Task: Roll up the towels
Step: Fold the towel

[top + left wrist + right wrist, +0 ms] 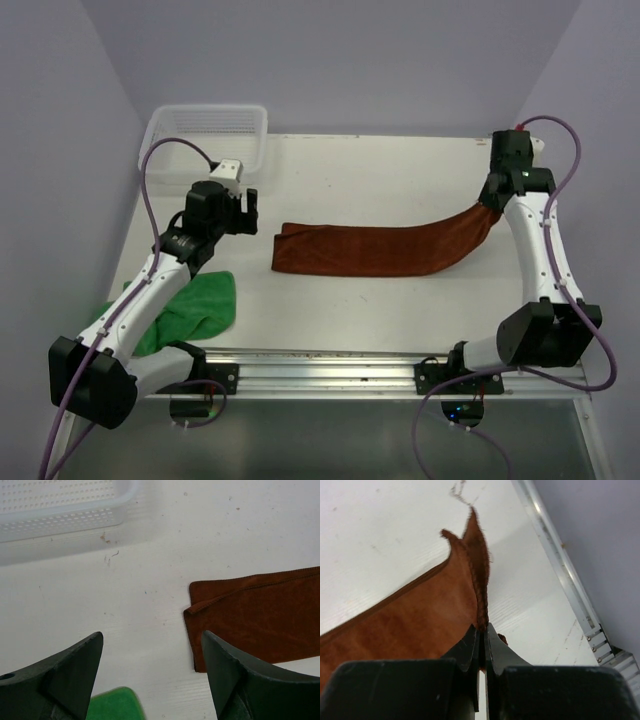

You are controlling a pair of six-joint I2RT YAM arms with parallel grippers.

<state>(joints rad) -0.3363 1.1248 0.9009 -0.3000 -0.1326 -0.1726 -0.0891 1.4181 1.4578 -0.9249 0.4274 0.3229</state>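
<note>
Read from the top view as a dial, the rust-brown towel (380,248) lay folded in a long strip across the middle of the bench (380,170), its flat end toward 9 o'clock and its other end lifted off the surface toward 2 o'clock. The right hand (481,630) was pressed together on that raised end, pinching a thin edge of the cloth between its fingers, and the strip curved up from the bench to the grip. The left hand (245,212) hung at about 10 o'clock with its fingers spread wide and nothing between them, just beside the towel's flat end but apart from it. The green towel (195,305) sat bunched at 8 o'clock, partly under the left arm. A white mesh basket (205,130) stood at 11 o'clock
</note>
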